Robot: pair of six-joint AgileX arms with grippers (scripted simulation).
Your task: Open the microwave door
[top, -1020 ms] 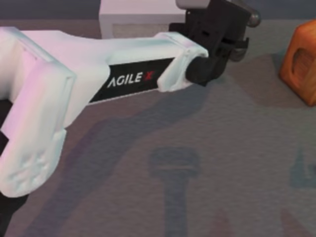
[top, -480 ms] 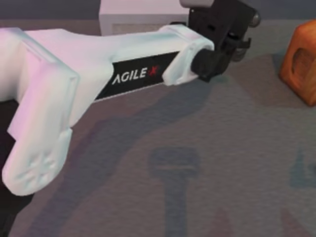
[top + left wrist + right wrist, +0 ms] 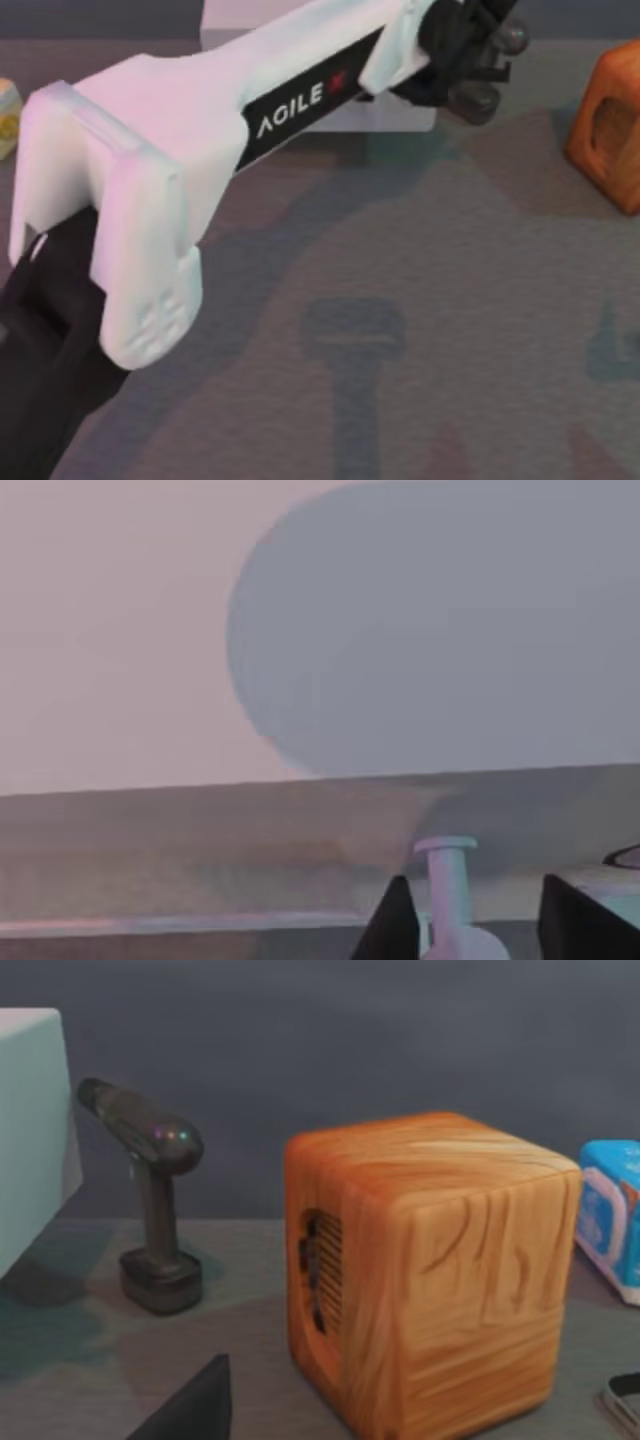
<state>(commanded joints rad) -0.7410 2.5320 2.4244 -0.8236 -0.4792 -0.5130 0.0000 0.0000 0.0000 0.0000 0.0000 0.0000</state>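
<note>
A: Where is the microwave [image 3: 300,40]?
B: At twelve o'clock on the surface [image 3: 450,300], its front largely hidden behind the left arm [image 3: 200,130] reaching across from eight o'clock.

A: And the left gripper [image 3: 470,50]?
B: At the microwave's front — its fingers are apart.

A: Anything else?
B: An orange wooden box [image 3: 430,1270] at two o'clock, a dark drill [image 3: 150,1200] standing between it and the microwave — right gripper unseen.
</note>
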